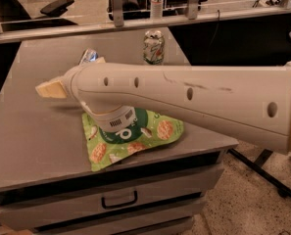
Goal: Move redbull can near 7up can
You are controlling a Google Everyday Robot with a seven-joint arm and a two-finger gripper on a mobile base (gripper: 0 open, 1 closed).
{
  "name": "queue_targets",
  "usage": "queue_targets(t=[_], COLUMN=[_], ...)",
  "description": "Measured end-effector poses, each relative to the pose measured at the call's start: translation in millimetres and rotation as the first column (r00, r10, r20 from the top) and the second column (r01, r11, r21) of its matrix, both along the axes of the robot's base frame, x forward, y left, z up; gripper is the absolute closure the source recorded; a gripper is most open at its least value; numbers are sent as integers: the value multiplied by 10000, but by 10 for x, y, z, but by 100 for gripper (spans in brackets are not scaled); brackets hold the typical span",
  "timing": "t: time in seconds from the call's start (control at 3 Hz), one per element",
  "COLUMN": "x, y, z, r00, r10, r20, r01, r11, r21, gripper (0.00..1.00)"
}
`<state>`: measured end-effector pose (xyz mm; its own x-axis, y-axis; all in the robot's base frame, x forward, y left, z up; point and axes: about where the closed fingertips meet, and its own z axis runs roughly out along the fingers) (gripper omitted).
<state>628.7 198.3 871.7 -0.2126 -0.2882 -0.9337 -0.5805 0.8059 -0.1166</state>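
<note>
Claw point(70, 74): above the table point(32, 146), spread wide, holding nothing.
Redbull can point(88, 56): just beyond the claw's far tip, lying on its side, partly hidden by the arm.
7up can point(154, 47): upright, farther back, well apart from the claw.
Snack bag point(135, 141): beneath the wrist.
Handling, as judged: straddle the slim can across its width and close squarely, so that it does not roll.

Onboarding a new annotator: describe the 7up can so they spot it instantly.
On the grey cabinet top, look at the far edge, beyond the gripper at mid-left. The 7up can stands upright there: wide, white-and-green, unlike the slim silver-blue redbull can half hidden to its left.
</note>
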Motion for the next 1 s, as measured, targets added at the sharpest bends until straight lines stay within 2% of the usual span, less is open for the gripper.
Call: queue_targets(t=[0.33,1.0], x=[126,219], y=[-33,-3], z=[29,-45], r00=[9981,9912], r10=[-612,-1220], r20=[-72,-522], r01=[613,1263], r11=[9977,9880], r21=[283,894], gripper=[0,0])
